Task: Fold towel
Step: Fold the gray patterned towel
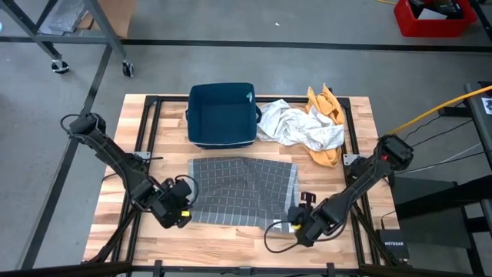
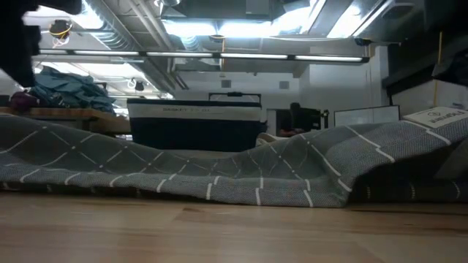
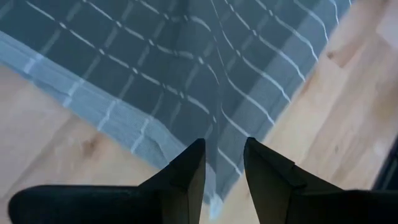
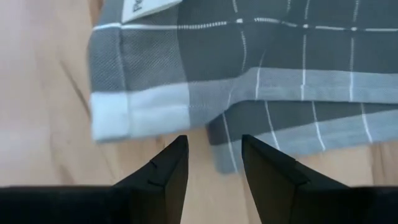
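A grey towel [image 1: 242, 192] with thin white checks lies spread on the wooden table, wrinkled in the middle. At its near right corner a white label [image 4: 140, 7] faces up and a second layer shows under the light hem [image 4: 143, 115]. My left gripper [image 1: 183, 209] is at the towel's near left corner [image 3: 214, 199], slanting down, its fingers apart well above the cloth's edge. My right gripper [image 1: 300, 229] hangs open just above the near right corner, pointing down, with the towel's edge in view between its fingertips [image 4: 214, 140]. My left gripper [image 3: 224, 146] has the towel's near left corner below its two fingers, coming at it slanting down from the table's left. The corner lies flat on the table. The fingers do not touch the cloth.
A navy bin [image 1: 223, 115] stands at the table's far side, behind the towel. Beside it, at the far right, lie a crumpled white cloth [image 1: 300, 127] and a yellow cloth [image 1: 327, 115]. Bare wood [image 1: 231, 242] runs along the near edge between the grippers.
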`<state>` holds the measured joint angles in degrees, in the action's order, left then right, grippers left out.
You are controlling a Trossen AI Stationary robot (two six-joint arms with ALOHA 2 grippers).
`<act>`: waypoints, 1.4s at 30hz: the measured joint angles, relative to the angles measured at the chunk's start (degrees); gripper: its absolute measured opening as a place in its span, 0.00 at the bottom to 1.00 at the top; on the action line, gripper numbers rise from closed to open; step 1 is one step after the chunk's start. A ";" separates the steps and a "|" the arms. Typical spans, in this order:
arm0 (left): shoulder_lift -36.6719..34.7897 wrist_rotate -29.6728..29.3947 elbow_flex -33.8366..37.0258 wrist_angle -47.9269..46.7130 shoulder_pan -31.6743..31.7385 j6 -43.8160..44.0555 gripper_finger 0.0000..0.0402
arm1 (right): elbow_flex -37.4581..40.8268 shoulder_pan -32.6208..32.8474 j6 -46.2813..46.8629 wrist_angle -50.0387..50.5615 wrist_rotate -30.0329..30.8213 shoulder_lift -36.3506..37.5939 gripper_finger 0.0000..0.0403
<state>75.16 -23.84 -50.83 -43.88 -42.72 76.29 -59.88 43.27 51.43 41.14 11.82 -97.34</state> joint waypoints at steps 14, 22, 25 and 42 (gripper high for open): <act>0.12 -4.01 0.00 0.12 13.20 -8.09 0.25 | -0.02 -0.12 -0.78 -1.24 8.58 -1.31 0.38; 3.85 -3.43 0.04 4.53 18.54 -16.88 0.25 | -0.04 -0.13 -4.82 -4.65 8.68 -1.31 0.38; 5.73 -3.24 0.04 6.88 19.32 -19.86 0.25 | -0.09 -0.13 -9.04 -7.21 8.72 -1.31 0.38; 11.06 -3.21 0.04 8.33 23.53 -23.98 0.25 | -0.11 -0.17 -7.83 -5.42 6.23 -1.31 0.04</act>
<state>86.21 -27.05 -50.78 -35.55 -19.19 52.31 -59.99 43.09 43.60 35.72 18.06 -98.65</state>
